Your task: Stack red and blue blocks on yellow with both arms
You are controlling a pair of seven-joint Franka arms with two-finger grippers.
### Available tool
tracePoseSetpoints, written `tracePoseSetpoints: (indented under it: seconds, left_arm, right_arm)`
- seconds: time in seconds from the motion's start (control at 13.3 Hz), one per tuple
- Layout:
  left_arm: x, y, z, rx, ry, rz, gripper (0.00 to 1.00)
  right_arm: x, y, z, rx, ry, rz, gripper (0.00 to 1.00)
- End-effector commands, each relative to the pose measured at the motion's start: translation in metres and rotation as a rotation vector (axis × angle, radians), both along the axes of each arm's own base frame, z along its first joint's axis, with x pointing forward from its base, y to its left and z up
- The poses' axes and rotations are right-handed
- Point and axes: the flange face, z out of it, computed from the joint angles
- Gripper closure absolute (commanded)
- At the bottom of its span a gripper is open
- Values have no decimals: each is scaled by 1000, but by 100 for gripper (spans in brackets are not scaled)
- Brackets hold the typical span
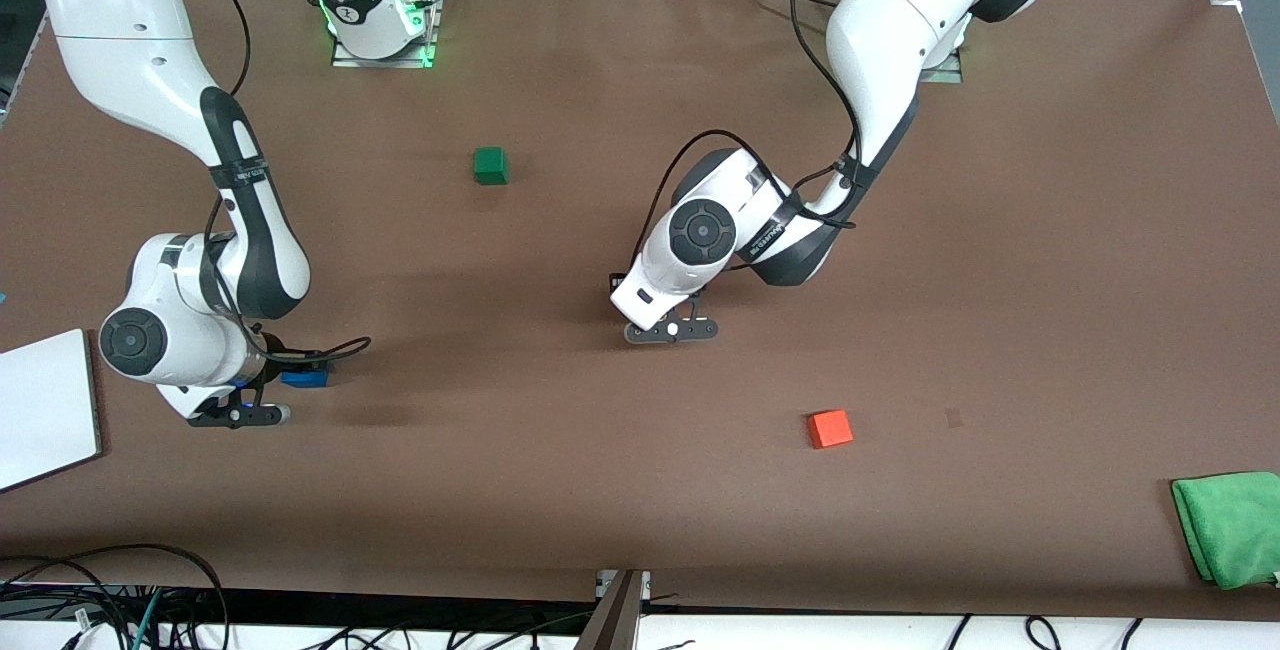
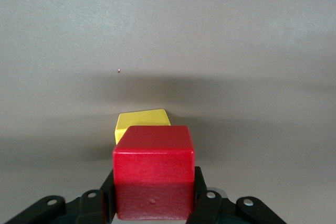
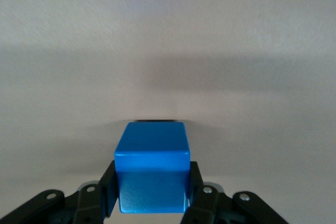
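Note:
My left gripper [image 1: 690, 315] is over the middle of the table, shut on the red block [image 2: 153, 171], which its fingers [image 2: 202, 203] press on both sides. The yellow cube [image 2: 143, 121] lies on the table just past the red block and is partly covered by it. Both cubes are hidden under the hand in the front view. My right gripper [image 1: 290, 377] is low at the right arm's end of the table. It is shut on the blue block [image 1: 305, 377], which also shows in the right wrist view [image 3: 152, 174] between the fingers [image 3: 197, 192].
A green cube [image 1: 490, 165] lies nearer to the arm bases. An orange cube [image 1: 830, 428] lies nearer to the front camera than my left gripper. A green cloth [image 1: 1230, 528] is at the left arm's end. A white board [image 1: 45, 405] is at the right arm's end.

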Motion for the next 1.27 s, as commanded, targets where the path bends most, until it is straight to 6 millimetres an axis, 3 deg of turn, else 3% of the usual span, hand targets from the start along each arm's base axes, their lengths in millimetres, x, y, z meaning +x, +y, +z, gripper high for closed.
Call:
tracePoseSetpoints:
  seconds: [0.0, 0.07, 0.38, 0.67, 0.82, 0.9, 0.97, 1.2]
  left_arm:
    - [3, 0, 6, -5, 14, 29, 100]
    - [5, 1, 5, -5, 15, 32, 100]
    - [8, 8, 1, 3, 20, 40, 100]
    - [7, 9, 0, 8, 31, 68, 100]
    - [6, 10, -1, 14, 37, 79, 96]
    - [5, 9, -1, 14, 40, 79, 66]
    - [4, 9, -2, 17, 39, 78, 1]
    - [1, 7, 14, 34, 63, 106, 0]
  right_arm:
    - [6, 5, 32, 10, -41, 24, 70]
    - [7, 11, 44, 10, -56, 34, 70]
    - [3, 47, 122, 20, -112, 72, 70]
    - [-26, 89, 227, 17, -54, 28, 70]
    - [-34, 94, 269, 17, -29, 25, 70]
    - [-37, 99, 286, 21, -27, 34, 70]
    - [-40, 108, 294, 26, -21, 48, 70]
    - [-43, 109, 303, 23, -7, 15, 70]
